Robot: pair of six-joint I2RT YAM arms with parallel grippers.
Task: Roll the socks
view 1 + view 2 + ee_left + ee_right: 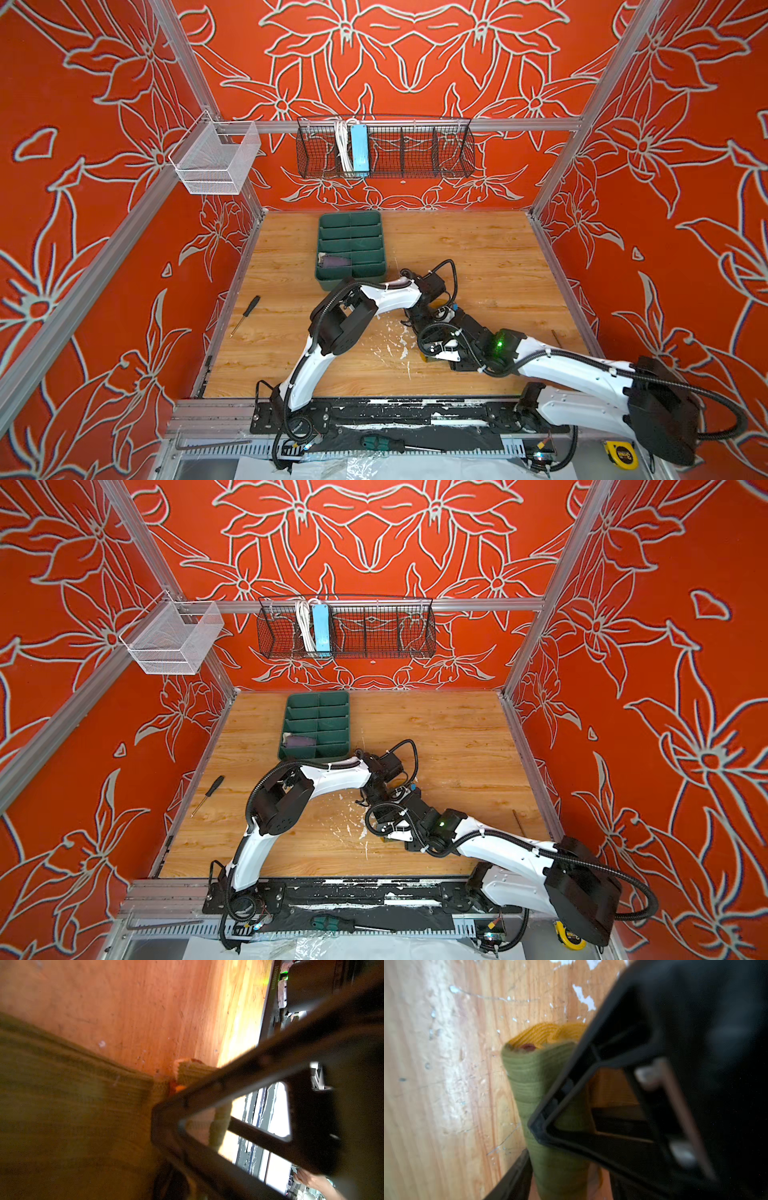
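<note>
Olive green sock [542,1088], rolled with mustard showing at one end, sits over the wooden table [478,257] near its centre. Far, left of centre, a green divided tray [353,283] holds the purple sock [332,262] in a near-left compartment. Left gripper [154,1095] has its fingers apart around olive fabric. Right gripper [529,1138] straddles the roll, but I cannot tell whether it clamps.
</note>
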